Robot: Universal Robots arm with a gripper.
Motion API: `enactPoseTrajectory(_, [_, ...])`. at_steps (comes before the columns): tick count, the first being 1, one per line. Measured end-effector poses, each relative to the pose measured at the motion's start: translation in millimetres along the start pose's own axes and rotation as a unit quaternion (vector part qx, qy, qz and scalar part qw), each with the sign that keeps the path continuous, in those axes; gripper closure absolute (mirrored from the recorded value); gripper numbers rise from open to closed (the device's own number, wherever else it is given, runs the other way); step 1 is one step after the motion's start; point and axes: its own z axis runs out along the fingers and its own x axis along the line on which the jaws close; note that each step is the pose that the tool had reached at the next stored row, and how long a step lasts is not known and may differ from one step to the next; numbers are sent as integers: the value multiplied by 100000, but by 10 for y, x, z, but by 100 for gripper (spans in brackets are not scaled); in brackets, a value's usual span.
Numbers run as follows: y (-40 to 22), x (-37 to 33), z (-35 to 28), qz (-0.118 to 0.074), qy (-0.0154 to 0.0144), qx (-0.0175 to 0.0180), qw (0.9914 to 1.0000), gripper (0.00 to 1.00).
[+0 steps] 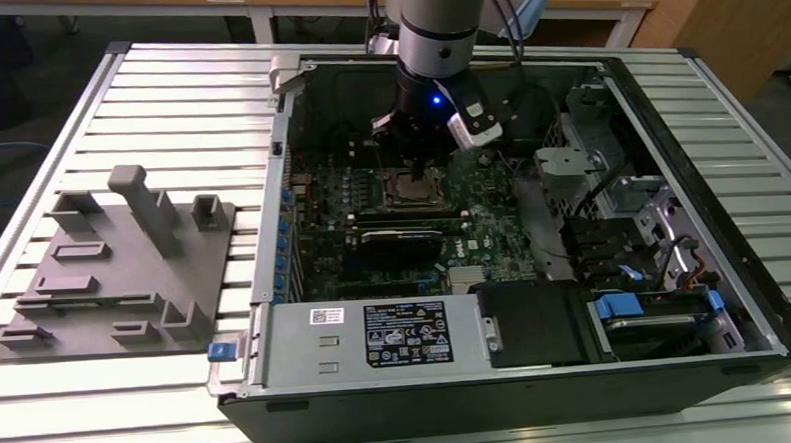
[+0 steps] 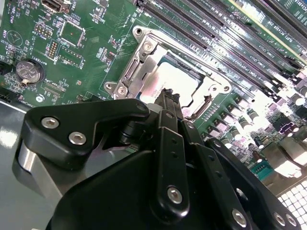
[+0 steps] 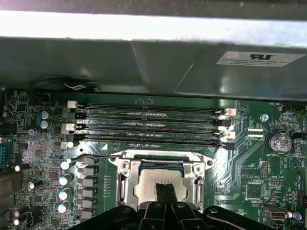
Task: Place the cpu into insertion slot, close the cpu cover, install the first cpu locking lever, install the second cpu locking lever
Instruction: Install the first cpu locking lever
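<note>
End effector [image 3: 165,188], pinched closed, hovers over cpu [image 3: 147,186] within lowered cpu cover [image 3: 126,181].

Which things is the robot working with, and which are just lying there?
For the job: gripper, cpu, cpu cover, locking lever.
Just there: memory slots, round battery, grey plastic block.
</note>
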Motion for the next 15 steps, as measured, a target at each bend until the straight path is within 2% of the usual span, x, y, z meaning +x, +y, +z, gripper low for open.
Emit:
enactPoseTrajectory(4, [0, 0, -6, 6, 7, 10, 100000, 90])
enactPoseTrajectory(11, [2, 1, -72, 8, -2, -6, 100000, 90])
enactPoseTrajectory(15, [3, 0, -79, 8, -10, -19, 100000, 90])
